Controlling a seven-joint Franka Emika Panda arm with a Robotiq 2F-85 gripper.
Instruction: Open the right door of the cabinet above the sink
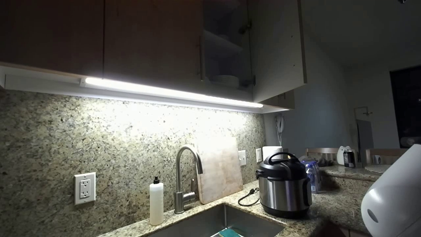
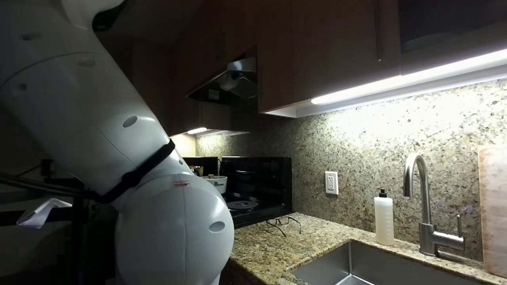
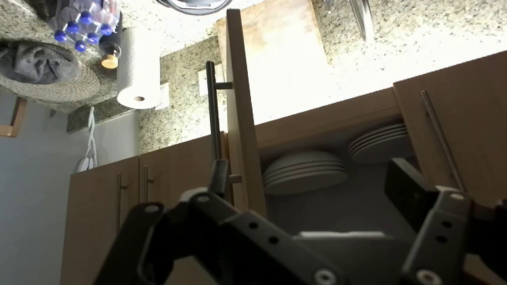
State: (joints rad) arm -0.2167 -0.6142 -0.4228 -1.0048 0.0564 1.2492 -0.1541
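Standing swung out from the cabinet (image 3: pixel 323 115) above the sink (image 1: pixel 251 221), the right door (image 1: pixel 277 49) suggests the opening step is nearly finished, with the gripper (image 3: pixel 309 170) spread wide, clasping nothing, near the handle (image 3: pixel 213 109), so the next move likely calls for backing clear.

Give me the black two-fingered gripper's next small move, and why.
I'd probably ease the gripper back, clear of the flat brown wooden right door and its slim metal bar handle. The door stands well out from the brown wooden wall cabinet, exposing pale plates. The jaws stand wide apart, gripping nothing; one finger overlaps the handle in the wrist view, contact unclear.
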